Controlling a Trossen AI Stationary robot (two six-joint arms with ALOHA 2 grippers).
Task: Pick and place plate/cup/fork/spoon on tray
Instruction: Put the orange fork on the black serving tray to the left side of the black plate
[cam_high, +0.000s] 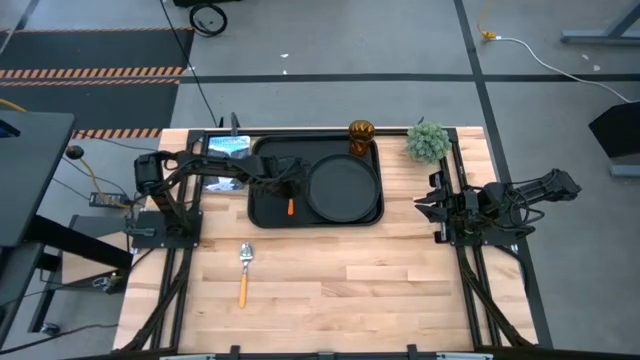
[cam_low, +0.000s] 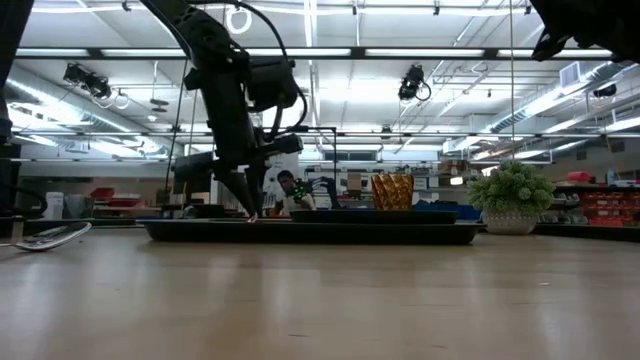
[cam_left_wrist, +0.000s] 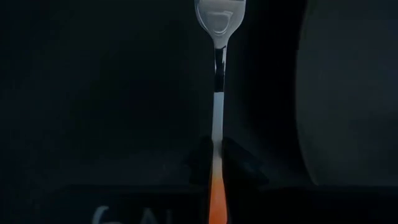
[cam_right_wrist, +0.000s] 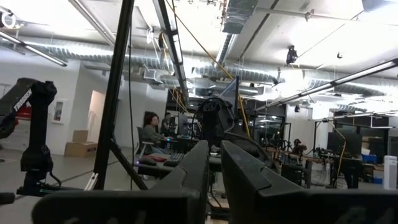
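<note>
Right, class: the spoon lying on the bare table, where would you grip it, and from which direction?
Grip the spoon across its orange handle, coming straight down from above. It lies flat on the table, bowl toward the tray, and the thin, straight handle suits two fingers better than the rounded bowl. Nothing crowds it.

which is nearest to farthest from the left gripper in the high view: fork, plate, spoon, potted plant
1. fork, in the left gripper over the tray's left part
2. plate, just right, on the tray
3. spoon, on the table below the tray
4. potted plant, far right corner
</note>
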